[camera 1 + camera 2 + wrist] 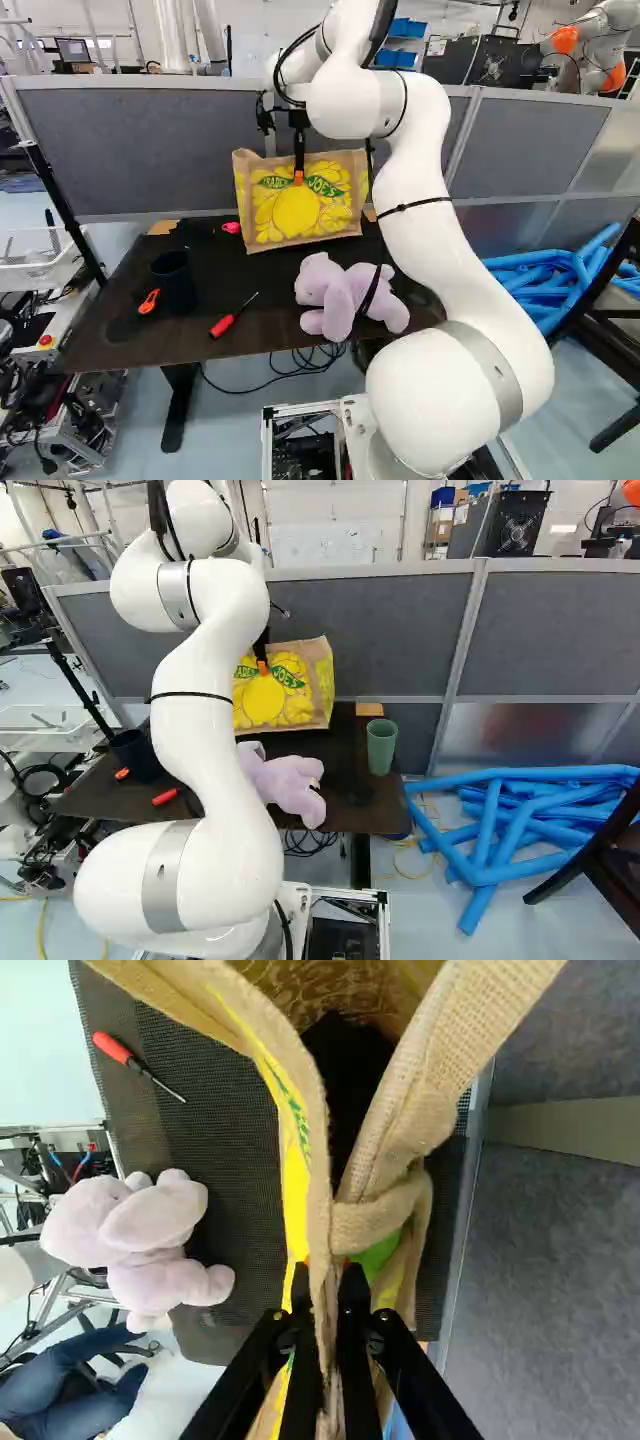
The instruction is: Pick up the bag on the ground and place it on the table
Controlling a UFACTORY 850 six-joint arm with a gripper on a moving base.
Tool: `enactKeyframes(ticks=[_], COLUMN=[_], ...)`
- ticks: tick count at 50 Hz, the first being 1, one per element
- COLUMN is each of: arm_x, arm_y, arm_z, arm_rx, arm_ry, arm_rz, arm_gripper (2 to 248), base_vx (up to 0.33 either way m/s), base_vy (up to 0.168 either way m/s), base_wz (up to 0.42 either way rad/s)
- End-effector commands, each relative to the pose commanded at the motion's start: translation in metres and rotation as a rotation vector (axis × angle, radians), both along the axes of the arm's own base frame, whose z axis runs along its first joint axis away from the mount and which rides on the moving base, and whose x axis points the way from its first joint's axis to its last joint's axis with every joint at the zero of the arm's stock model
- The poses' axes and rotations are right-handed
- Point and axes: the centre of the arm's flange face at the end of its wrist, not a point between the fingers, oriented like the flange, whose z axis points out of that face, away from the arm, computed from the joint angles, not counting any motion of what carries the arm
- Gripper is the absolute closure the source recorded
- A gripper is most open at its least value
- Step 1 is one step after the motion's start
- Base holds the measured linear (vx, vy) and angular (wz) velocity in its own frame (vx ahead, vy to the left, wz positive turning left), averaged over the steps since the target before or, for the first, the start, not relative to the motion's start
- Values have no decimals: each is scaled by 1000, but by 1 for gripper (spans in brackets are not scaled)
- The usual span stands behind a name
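Observation:
In the left base view my gripper point(298, 176) points down at the upper edge of the brown and yellow bag point(300, 215). Seen from the wrist, the gripper point(328, 1295) is shut on the bag's rim point(318, 1200), with cloth pinched between both fingers. The bag's mouth gapes ahead of the fingers, and a strap loop point(375, 1220) lies close to them. The bag hangs upright over the back part of the dark table point(130, 335); whether its bottom touches the top cannot be told.
On the table are a purple plush toy point(340, 290), a red screwdriver point(225, 322), a dark cup point(175, 280), a pink item point(231, 228) and a green cup point(381, 745). A grey partition point(400, 630) stands behind; blue tubes point(500, 820) lie on the floor. Another robot point(600, 40) is beyond.

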Motion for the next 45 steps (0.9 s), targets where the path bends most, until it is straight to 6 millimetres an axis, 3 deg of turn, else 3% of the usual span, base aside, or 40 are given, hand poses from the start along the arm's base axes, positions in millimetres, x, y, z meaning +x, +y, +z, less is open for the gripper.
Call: enactKeyframes(ticks=[16, 29, 30, 34, 35, 39, 40, 44, 45], arm_x=[9, 11, 11, 11, 11, 11, 11, 11, 11], arm_y=[2, 3, 3, 3, 3, 3, 3, 3, 3], arm_z=[-26, -30, -30, -30, -30, -30, -30, -30, -30], arm_rx=[0, -1, -1, -1, -1, -1, -1, -1, -1], arm_ry=[-2, 1, 1, 1, 1, 1, 1, 1, 1], arm_rz=[-1, -1, -1, -1, -1, -1, -1, -1, -1], arm_gripper=[228, 223, 192, 192, 156, 156, 122, 122, 86], base_vx=[0, 0, 0, 0, 0, 0, 0, 0, 0], base_vy=[0, 0, 0, 0, 0, 0, 0, 0, 0], base_wz=[0, 0, 0, 0, 0, 0, 0, 0, 0])
